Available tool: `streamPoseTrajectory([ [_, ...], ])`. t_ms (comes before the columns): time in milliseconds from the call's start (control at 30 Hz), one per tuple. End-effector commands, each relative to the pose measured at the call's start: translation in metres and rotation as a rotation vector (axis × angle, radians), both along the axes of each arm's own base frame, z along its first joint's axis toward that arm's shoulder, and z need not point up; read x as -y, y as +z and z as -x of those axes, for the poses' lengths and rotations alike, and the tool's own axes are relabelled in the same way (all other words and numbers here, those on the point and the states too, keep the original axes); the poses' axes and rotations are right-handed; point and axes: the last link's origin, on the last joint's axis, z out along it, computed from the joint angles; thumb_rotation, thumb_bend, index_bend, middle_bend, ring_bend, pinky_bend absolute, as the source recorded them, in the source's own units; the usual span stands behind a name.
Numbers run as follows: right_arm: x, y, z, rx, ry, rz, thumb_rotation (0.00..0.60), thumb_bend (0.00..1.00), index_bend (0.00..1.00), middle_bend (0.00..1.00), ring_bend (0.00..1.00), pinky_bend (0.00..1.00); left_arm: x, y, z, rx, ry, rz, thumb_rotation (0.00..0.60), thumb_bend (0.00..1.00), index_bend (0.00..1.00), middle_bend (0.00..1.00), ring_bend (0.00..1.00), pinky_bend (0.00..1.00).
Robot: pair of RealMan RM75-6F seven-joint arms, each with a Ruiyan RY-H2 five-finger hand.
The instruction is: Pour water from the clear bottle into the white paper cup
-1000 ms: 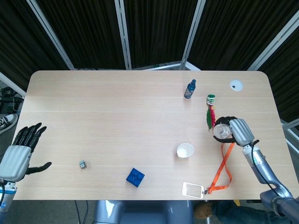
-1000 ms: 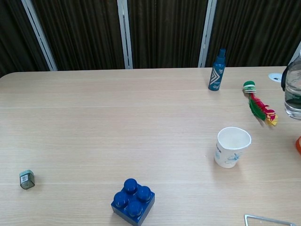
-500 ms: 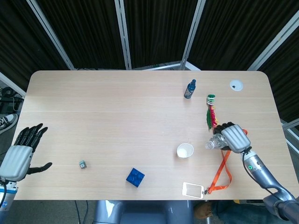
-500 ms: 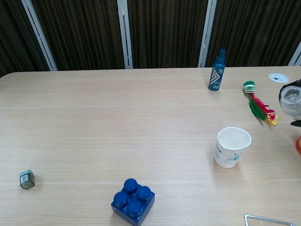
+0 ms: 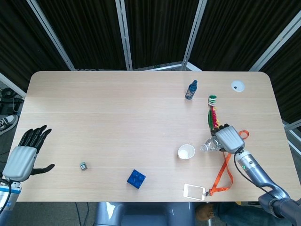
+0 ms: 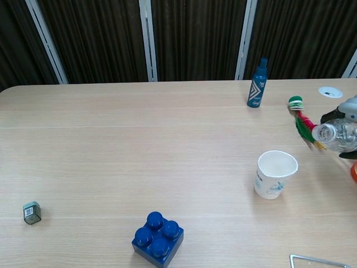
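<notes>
The left hand hovers at the table's 8 o'clock edge, fingers spread, holding nothing. The white paper cup stands upright at 4 o'clock. Just to its 3 o'clock side, the right hand grips the clear plastic bottle, tipped mouth-first toward the cup.

White paper cup with blue print — dark blue brick, orange lanyard.
</notes>
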Motion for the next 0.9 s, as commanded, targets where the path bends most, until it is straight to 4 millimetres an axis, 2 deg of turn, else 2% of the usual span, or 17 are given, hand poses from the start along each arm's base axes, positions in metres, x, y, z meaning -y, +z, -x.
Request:
streamPoseTrajectory([
  [33,0.002,-0.002,-0.003,-0.017,-0.001,0.011,0.6,0.66,0.49,0.57,0.47,0.45,-0.001,-0.001,0.0,-0.006,0.003,0.001,0.6,0.0,0.0,0.0,0.0,0.0],
  [467,0.006,-0.009,-0.02,-0.083,0.008,0.043,0.6,0.68,0.5,0.57,0.47,0.46,-0.003,-0.002,0.001,-0.019,0.014,-0.01,0.6,0.0,0.0,0.0,0.0,0.0],
  [900,0.005,-0.01,-0.027,-0.164,0.059,0.111,0.6,0.69,0.5,0.57,0.48,0.5,-0.003,-0.002,0.002,-0.027,0.02,-0.016,0.6,0.0,0.0,0.0,0.0,0.0],
])
